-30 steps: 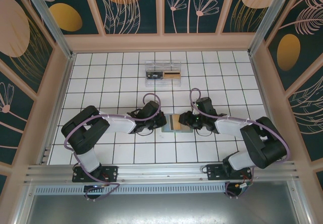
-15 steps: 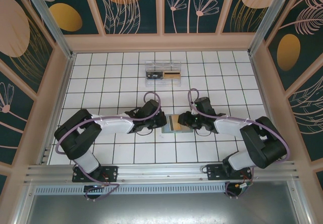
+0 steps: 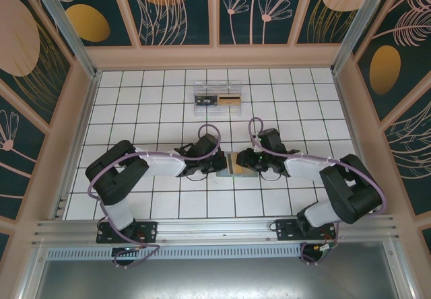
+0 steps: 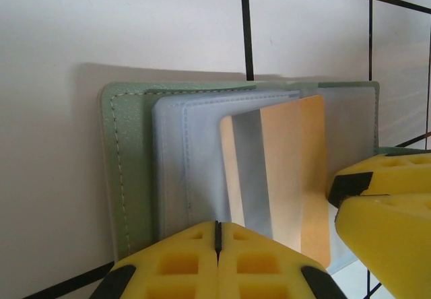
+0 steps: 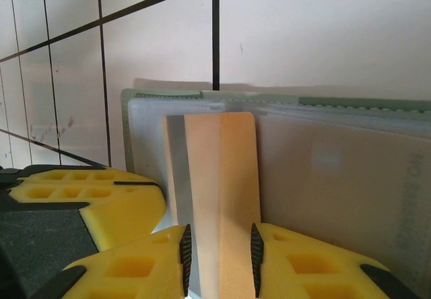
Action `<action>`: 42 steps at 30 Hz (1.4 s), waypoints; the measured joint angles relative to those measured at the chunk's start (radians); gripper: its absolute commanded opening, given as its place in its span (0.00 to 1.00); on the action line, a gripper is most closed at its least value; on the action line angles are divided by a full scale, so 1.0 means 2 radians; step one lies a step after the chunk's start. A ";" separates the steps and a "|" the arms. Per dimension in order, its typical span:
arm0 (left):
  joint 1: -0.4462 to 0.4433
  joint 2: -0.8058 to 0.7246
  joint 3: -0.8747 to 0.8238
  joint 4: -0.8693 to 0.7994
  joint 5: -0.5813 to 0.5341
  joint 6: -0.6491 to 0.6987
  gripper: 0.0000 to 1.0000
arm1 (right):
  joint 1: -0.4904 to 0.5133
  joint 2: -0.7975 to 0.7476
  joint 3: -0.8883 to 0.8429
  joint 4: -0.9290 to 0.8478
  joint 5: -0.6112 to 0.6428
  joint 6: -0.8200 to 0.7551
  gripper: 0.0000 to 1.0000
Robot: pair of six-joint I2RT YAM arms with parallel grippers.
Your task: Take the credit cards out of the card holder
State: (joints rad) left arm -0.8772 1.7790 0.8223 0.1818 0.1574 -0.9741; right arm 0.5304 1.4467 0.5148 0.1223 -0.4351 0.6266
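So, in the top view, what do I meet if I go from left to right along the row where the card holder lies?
Left arm → left gripper, shut → card holder, lying open → right gripper, part open at the gold card → right arm.

The worktop (image 3: pixel 135 117) is a flat white surface ruled into square tiles by thin black lines; the card holder (image 3: pixel 231 168) lies open on it near the middle, a little toward the near edge, its grey-green cover down against the tiles; a clear plastic box (image 3: pixel 217 98) rests well apart, toward the far side.
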 measured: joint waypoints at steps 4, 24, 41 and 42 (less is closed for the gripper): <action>0.000 0.000 0.001 0.000 0.000 0.000 0.00 | 0.000 0.006 0.002 0.000 0.000 0.000 0.32; -0.001 0.002 0.000 0.000 -0.001 0.000 0.00 | 0.001 -0.007 0.002 -0.023 0.029 -0.013 0.32; -0.001 0.002 0.001 0.001 -0.001 0.000 0.00 | -0.014 0.014 -0.005 0.010 -0.030 -0.009 0.14; -0.001 0.002 0.001 0.001 -0.001 0.000 0.00 | -0.014 0.014 -0.006 0.011 -0.032 -0.008 0.11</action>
State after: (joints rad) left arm -0.8795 1.7832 0.8234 0.1829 0.1562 -0.9741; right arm 0.5026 1.4757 0.5037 0.1448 -0.4988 0.6106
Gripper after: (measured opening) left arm 0.062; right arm 0.162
